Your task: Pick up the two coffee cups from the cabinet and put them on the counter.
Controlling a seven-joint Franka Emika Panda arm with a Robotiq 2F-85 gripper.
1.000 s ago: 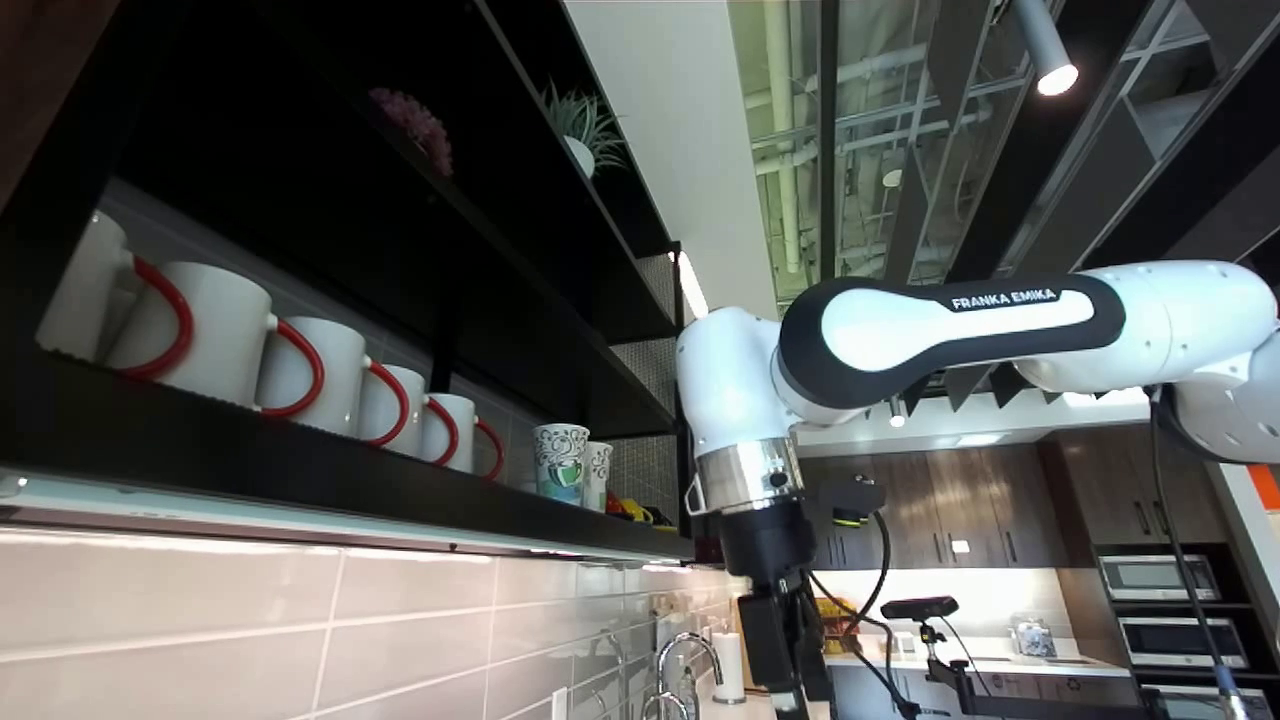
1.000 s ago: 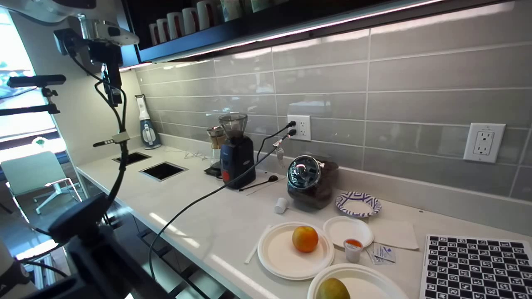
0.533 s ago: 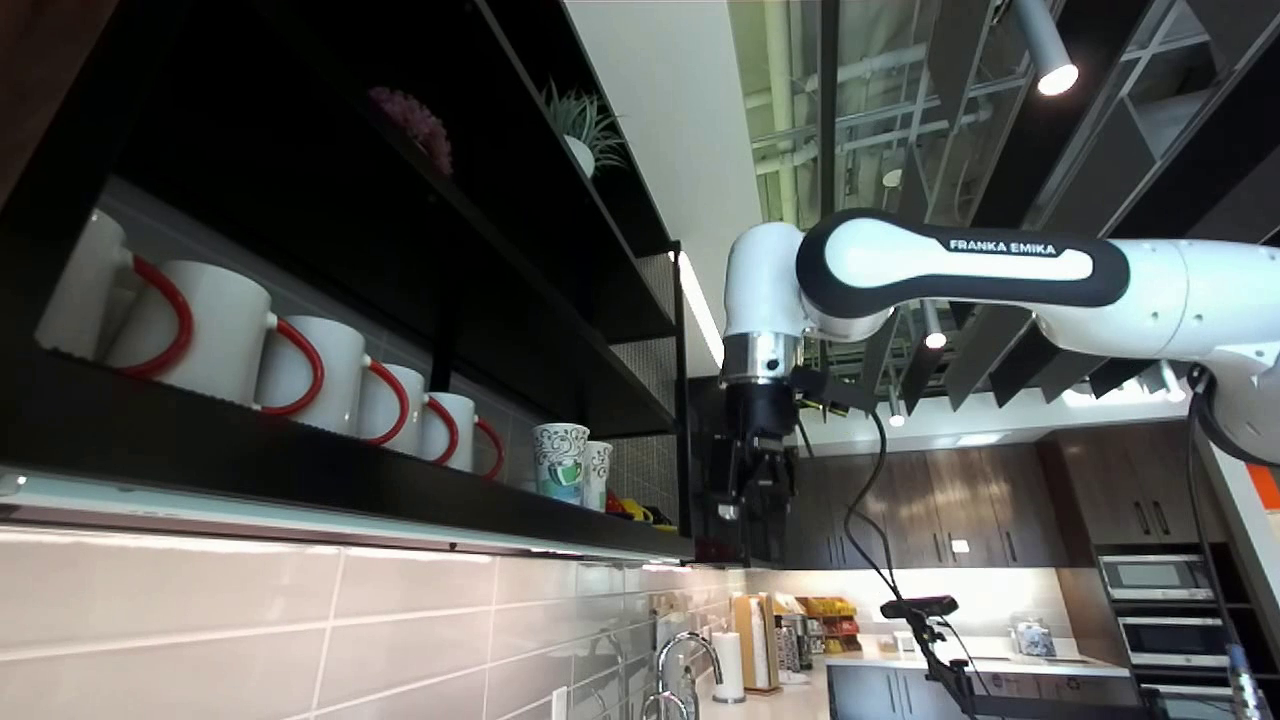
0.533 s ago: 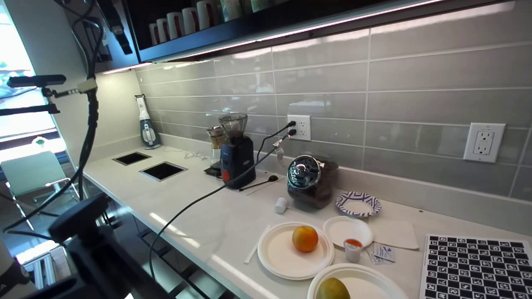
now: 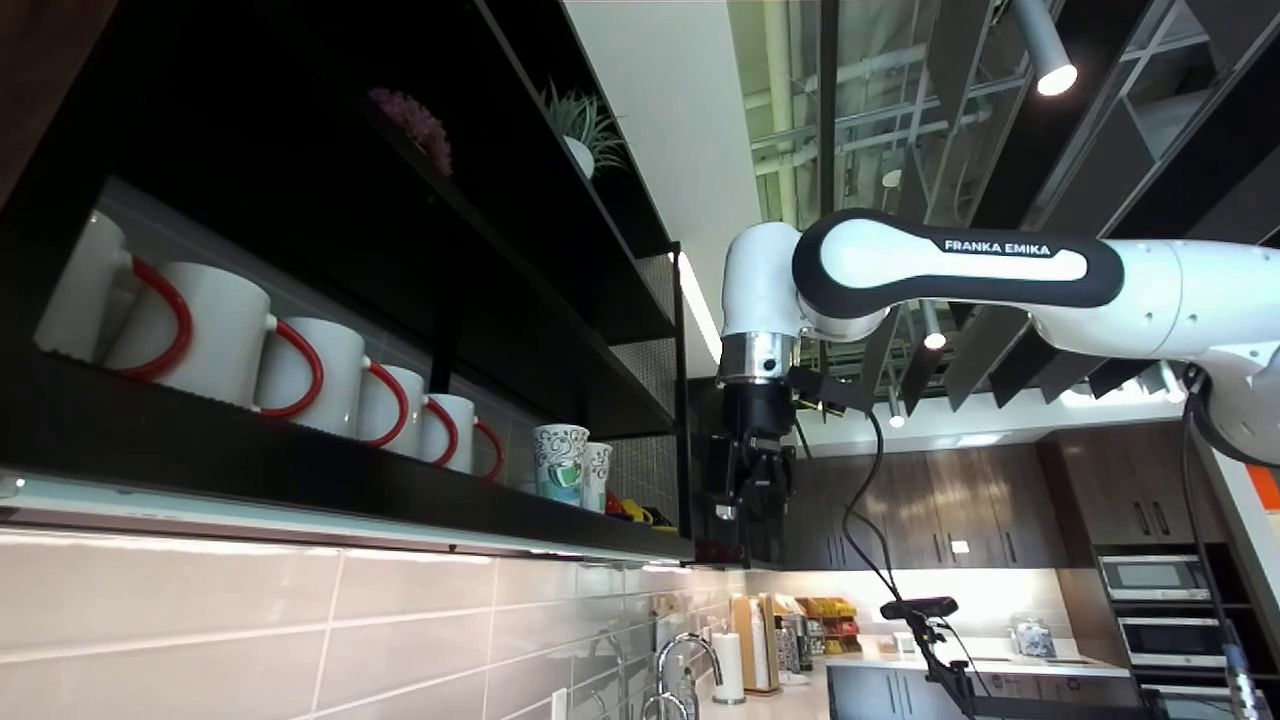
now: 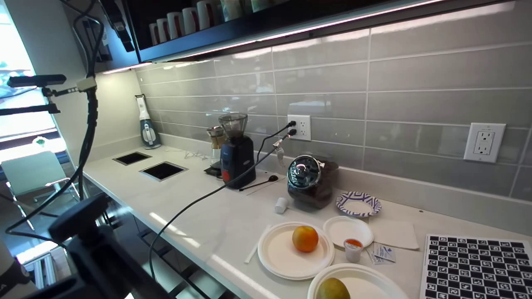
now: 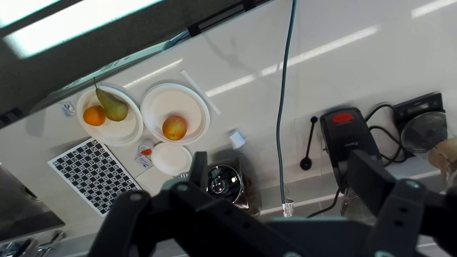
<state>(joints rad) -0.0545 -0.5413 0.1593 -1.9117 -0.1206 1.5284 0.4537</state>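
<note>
At right in an exterior view, the white arm [image 5: 950, 266] is showing a silver collar [image 5: 746, 358], a black cable [image 5: 846, 515], a black band [image 5: 1105, 272] lettered FRANKA EMIKA and a black gripper [image 5: 752, 502].

Close to the cylindrical red-handled white mugs [image 5: 225, 335], an exterior view cranes up along the black open-shelved cabinet [image 5: 300, 470]. Facing roughly the opposite way, an exterior view slants down the long glossy white counter [image 6: 228, 220]; both catch those mugs. From overhead, the wrist view shares that counter's round white plates [image 7: 167, 101].

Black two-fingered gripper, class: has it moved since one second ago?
Yes: in an exterior view, the gripper has risen relative to the black open-shelved cabinet.
</note>
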